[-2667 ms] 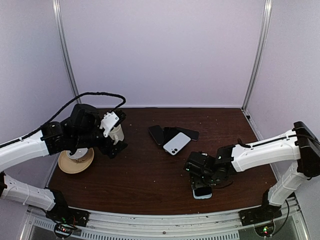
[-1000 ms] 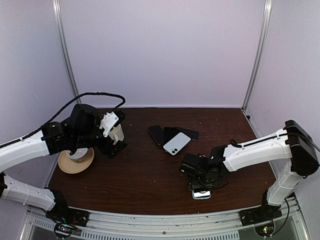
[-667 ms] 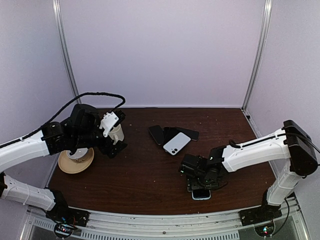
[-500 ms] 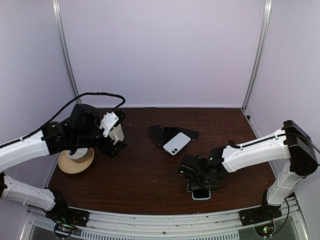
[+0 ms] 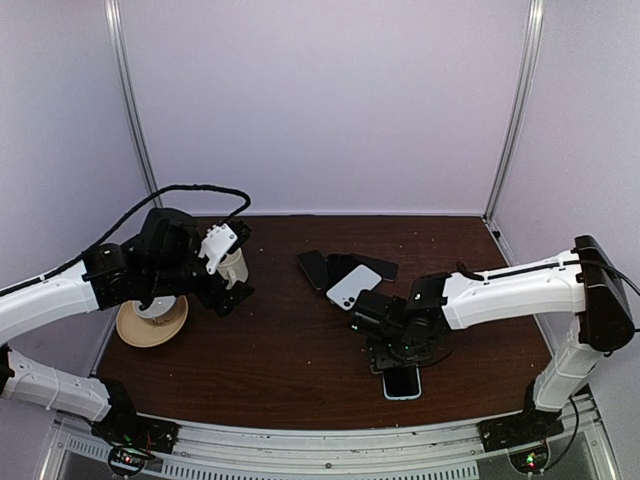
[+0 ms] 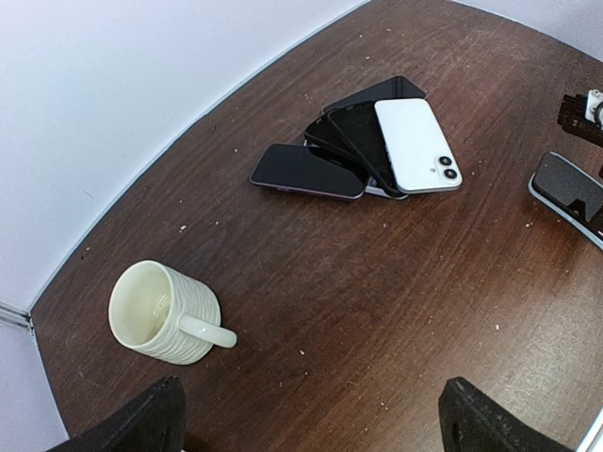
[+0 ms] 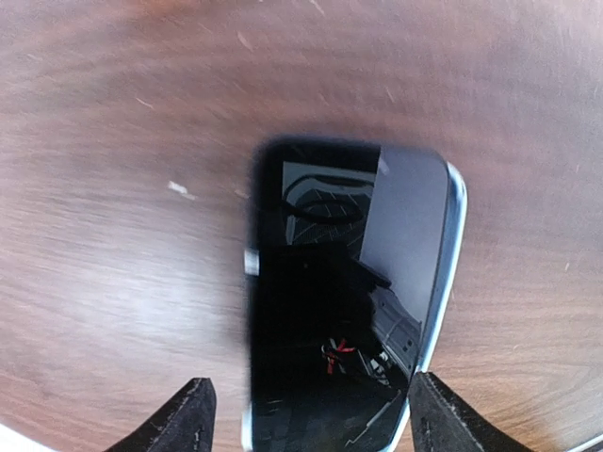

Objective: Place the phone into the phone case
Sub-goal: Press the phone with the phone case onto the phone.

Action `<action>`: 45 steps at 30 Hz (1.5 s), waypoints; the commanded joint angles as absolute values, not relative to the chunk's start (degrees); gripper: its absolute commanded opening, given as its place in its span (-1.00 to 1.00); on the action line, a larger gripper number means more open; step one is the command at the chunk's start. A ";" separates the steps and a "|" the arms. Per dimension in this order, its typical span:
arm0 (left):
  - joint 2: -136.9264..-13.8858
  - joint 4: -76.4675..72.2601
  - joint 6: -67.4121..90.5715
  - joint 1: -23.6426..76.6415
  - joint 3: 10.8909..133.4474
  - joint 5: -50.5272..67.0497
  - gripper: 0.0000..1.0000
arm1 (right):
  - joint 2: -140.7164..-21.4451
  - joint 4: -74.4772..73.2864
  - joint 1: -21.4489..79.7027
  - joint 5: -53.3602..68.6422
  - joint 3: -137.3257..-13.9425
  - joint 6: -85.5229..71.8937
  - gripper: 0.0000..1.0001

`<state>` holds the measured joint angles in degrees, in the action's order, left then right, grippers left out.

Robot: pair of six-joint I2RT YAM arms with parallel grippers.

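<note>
My right pincer (image 7: 311, 414) hangs over the phone (image 7: 349, 292), jaws apart and holding nothing. The phone lies flat on the tabletop (image 5: 300, 360) on the near side of the pile of spare phones, and looks seated in its pale case (image 7: 456, 235). The left pincer (image 6: 316, 414) hangs wide, left of the pile.

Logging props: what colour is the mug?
The mug is cream; clearest in the left wrist view.

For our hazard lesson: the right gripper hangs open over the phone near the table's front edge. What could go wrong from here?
The phone lies close to the table's near edge; a sideways nudge from the right gripper might slide it off. Its pale case shows mainly along one side, so the phone may not be fully seated.
</note>
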<state>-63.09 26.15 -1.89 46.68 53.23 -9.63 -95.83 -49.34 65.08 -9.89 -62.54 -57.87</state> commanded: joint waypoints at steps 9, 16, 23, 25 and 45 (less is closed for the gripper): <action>-63.07 23.56 -2.95 45.97 53.00 -9.84 0.95 | -102.93 -49.74 65.81 -12.11 -69.22 -55.46 -0.05; -62.82 23.53 -2.87 45.92 52.83 -9.04 0.95 | -105.44 -53.19 66.07 -16.84 -68.32 -58.79 -0.43; -62.50 23.40 -2.87 45.97 52.73 -8.72 0.95 | -105.98 -53.07 66.01 -17.07 -65.19 -60.99 -0.55; -62.63 23.44 -2.88 45.97 52.73 -8.54 0.95 | -105.59 -53.46 66.01 -17.41 -65.13 -60.95 -0.56; -61.90 23.49 -3.09 45.96 52.73 -9.02 0.95 | -107.57 -50.53 67.06 -15.12 -60.39 -62.79 -0.63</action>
<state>-62.89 26.06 -2.22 46.44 52.99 -9.19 -105.67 -50.81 67.55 -18.26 -66.35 -62.81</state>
